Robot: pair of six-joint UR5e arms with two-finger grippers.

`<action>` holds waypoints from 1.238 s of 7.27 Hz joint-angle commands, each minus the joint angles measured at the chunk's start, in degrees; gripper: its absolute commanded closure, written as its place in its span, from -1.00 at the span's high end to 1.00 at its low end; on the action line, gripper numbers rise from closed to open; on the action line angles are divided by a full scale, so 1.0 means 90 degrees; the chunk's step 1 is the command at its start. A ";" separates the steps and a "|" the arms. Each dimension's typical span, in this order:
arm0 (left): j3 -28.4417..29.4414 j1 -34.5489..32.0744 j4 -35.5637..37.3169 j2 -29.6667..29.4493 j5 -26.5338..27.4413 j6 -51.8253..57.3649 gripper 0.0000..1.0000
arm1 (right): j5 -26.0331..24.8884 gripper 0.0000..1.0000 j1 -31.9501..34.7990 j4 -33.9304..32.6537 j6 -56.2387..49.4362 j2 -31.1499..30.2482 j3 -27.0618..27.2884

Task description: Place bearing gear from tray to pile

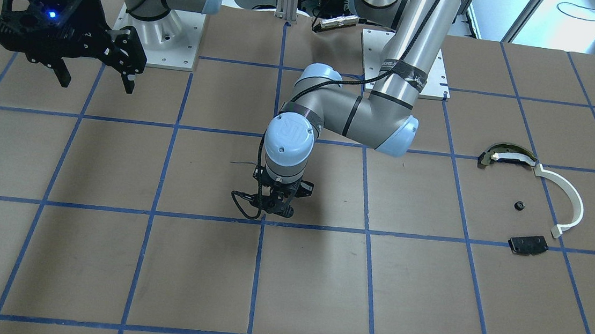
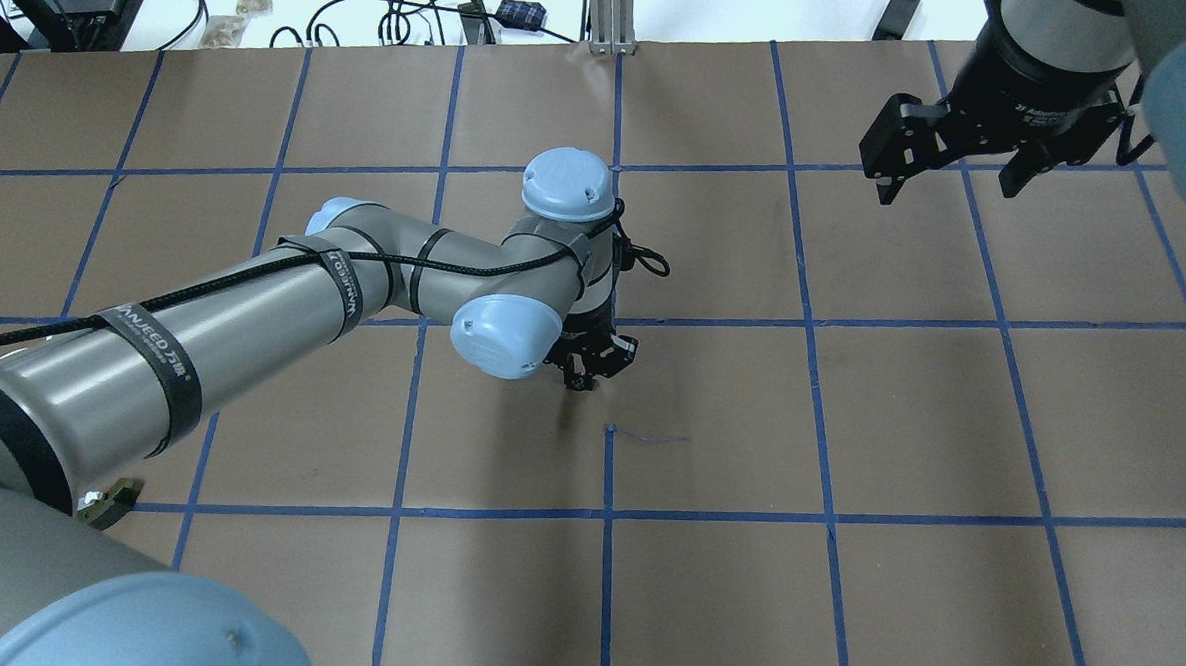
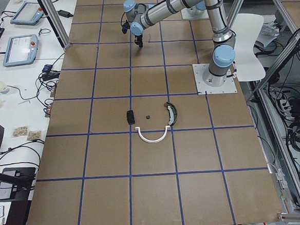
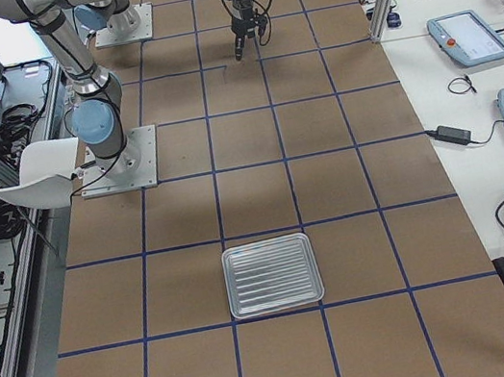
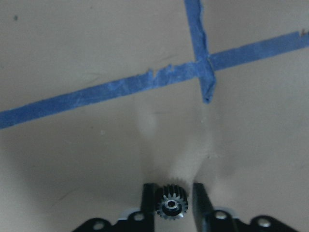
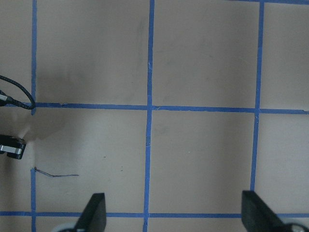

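Note:
My left gripper (image 5: 171, 193) is closing on a small black bearing gear (image 5: 171, 203), which sits between its two fingers. It hangs just above the brown table near the middle (image 1: 275, 205) (image 2: 581, 378). The pile lies far off on the table's left end: a white arc strip (image 1: 564, 195), a dark-and-yellowish curved piece (image 1: 506, 154), a flat black block (image 1: 527, 244) and a small black part (image 1: 519, 206). The clear tray (image 4: 272, 275) lies at the right end and looks empty. My right gripper (image 1: 95, 82) (image 6: 176, 217) is open and empty, raised above the table.
Blue tape lines grid the brown table; a tape crossing (image 5: 205, 65) lies just ahead of the left gripper. The two arm bases (image 1: 157, 42) stand at the table's robot side. Benches with tablets and cables (image 4: 470, 38) flank the far side.

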 commanded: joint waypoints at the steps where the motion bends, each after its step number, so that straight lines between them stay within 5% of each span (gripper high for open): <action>1: 0.0000 0.0007 0.0049 0.0045 0.0030 -0.0039 -1.00 | 0.0008 1.00 -0.0001 0.0008 0.0000 0.0000 0.0004; 3: 0.0127 0.0152 0.0040 0.0249 0.0098 -0.0030 -1.00 | 0.0008 1.00 -0.0001 0.0008 0.0000 0.0000 0.0004; 9: 0.0255 0.4141 -0.1112 0.0632 0.0653 0.2397 -1.00 | 0.0028 1.00 -0.0010 0.0027 0.0009 0.0000 0.0004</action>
